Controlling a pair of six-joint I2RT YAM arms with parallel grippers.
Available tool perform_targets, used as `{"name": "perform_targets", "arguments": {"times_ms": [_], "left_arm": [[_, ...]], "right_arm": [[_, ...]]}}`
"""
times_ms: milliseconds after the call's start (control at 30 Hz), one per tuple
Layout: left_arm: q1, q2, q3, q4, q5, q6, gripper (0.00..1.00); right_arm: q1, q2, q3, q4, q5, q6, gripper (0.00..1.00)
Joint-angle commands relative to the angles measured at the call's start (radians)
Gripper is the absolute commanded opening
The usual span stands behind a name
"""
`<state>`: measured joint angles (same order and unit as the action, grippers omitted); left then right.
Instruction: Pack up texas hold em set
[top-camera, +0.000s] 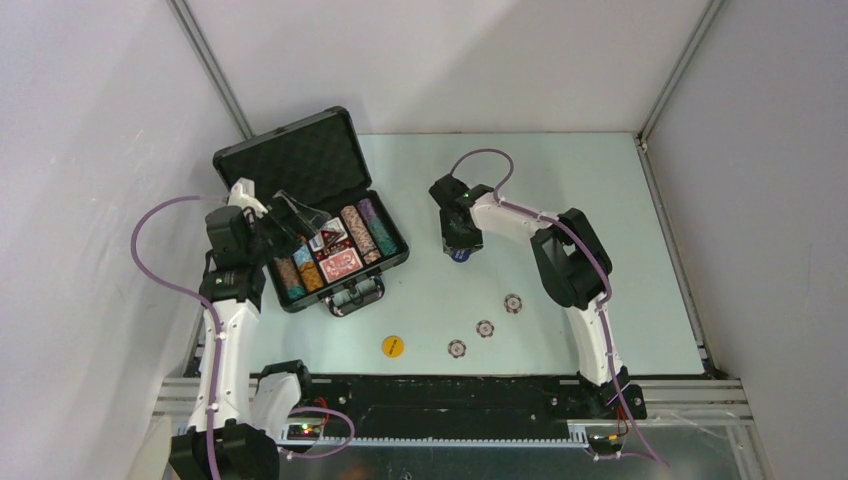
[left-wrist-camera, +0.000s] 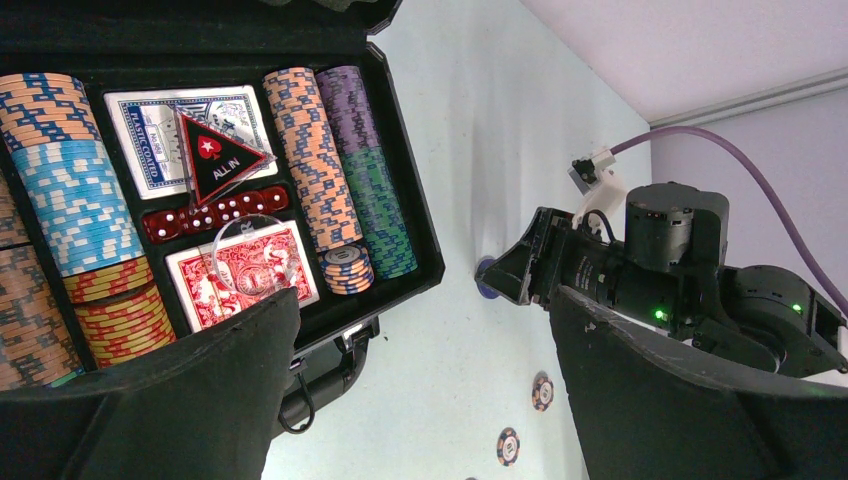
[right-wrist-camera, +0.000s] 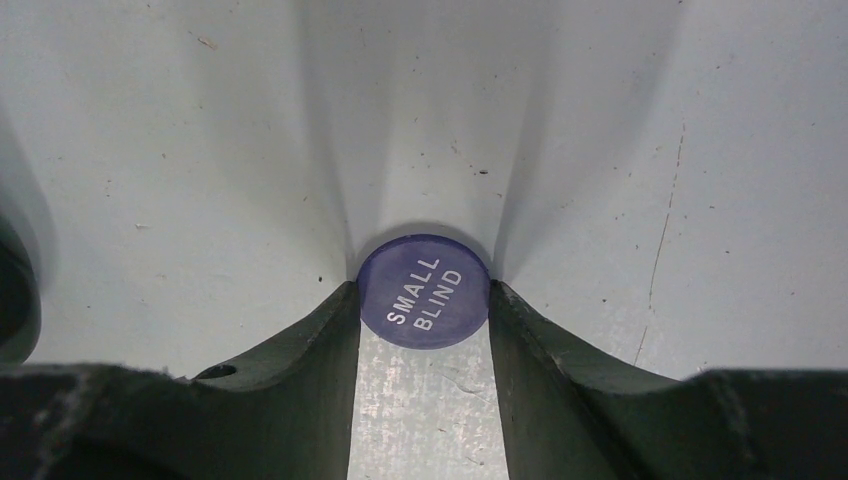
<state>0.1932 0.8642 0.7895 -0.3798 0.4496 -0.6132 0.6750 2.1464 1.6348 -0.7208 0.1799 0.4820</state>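
Observation:
The black briefcase lies open at the left, holding rows of striped chips, a blue deck, a red deck with a clear disc on it, and an "ALL IN" triangle. My left gripper hovers open over the case's back part, with nothing between its fingers. My right gripper points down at mid-table. Its fingertips press both sides of a blue "SMALL BLIND" disc lying flat on the table.
Three loose striped chips and a yellow disc lie on the table near the front edge. The case handle faces the arms. Walls enclose the table on the left, back and right.

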Motion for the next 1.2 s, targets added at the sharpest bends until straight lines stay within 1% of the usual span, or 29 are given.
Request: {"name": "perform_targets", "arguments": {"times_ms": [0, 600, 767, 967, 1167], "left_arm": [[0.016, -0.005, 0.005, 0.023, 0.021, -0.01, 1.0], [0.017, -0.005, 0.005, 0.024, 0.02, -0.01, 1.0], [0.019, -0.005, 0.004, 0.024, 0.02, -0.01, 1.0], [0.018, -0.005, 0.004, 0.023, 0.021, -0.01, 1.0], [0.021, -0.005, 0.003, 0.023, 0.019, -0.01, 1.0]], "right_arm": [[0.005, -0.019, 0.017, -0.049, 0.038, 0.005, 0.49], [0.012, -0.075, 0.092, -0.095, 0.058, -0.016, 0.47], [0.024, -0.083, 0.143, -0.12, 0.056, -0.025, 0.48], [0.061, -0.077, 0.245, -0.169, 0.057, -0.038, 0.48], [0.137, -0.021, 0.432, -0.231, 0.025, -0.058, 0.49]]}}
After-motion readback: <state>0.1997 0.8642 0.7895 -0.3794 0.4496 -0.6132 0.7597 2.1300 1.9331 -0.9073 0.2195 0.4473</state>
